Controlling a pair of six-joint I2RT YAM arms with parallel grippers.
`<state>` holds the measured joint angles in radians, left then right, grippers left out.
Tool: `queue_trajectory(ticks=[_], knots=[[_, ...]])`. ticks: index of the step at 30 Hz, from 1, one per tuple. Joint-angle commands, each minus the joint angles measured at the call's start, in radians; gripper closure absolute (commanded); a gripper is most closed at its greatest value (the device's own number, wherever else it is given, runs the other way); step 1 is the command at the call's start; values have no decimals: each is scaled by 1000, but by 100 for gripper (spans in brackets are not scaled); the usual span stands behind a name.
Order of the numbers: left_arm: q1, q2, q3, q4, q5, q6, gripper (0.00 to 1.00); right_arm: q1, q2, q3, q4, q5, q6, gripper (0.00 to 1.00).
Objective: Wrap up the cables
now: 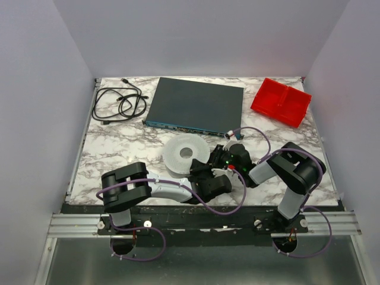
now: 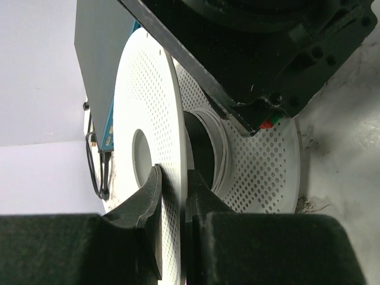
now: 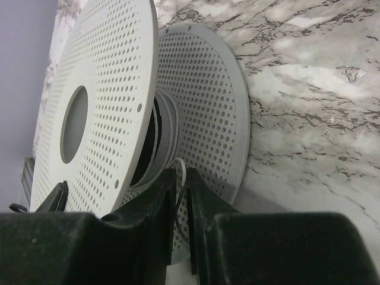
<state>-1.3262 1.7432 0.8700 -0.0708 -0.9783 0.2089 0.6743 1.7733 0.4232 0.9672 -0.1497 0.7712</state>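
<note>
I see the spool (image 2: 148,107) as matt white plastic, its flanges punched with fine holes; the cable (image 2: 221,151) on its hub looks smooth and faintly glossy; the left gripper (image 2: 174,177) and right gripper (image 3: 181,178) are matt black plastic, slightly grainy; the table (image 1: 119,148) is smooth, marble-patterned; at one o'clock the red tray (image 1: 281,102) is glossy plastic; at six o'clock the rail (image 1: 71,225) is bare ribbed metal.

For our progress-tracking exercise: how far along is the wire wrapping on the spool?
Done: several turns of white wire already sit on the hub of the spool. In hand: the left gripper clamps one flange, and the right gripper is opening around the wire beside the hub. Left: how much loose wire remains cannot be seen.
</note>
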Motion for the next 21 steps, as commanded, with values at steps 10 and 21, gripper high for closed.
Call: queue_trajectory(ticks=[10, 21], knots=[[-19, 14, -54, -3, 314, -261, 91, 0, 35, 2, -296, 220, -42, 77], [-21, -1, -72, -3, 351, -264, 92, -11, 54, 5, -301, 205, -47, 86]])
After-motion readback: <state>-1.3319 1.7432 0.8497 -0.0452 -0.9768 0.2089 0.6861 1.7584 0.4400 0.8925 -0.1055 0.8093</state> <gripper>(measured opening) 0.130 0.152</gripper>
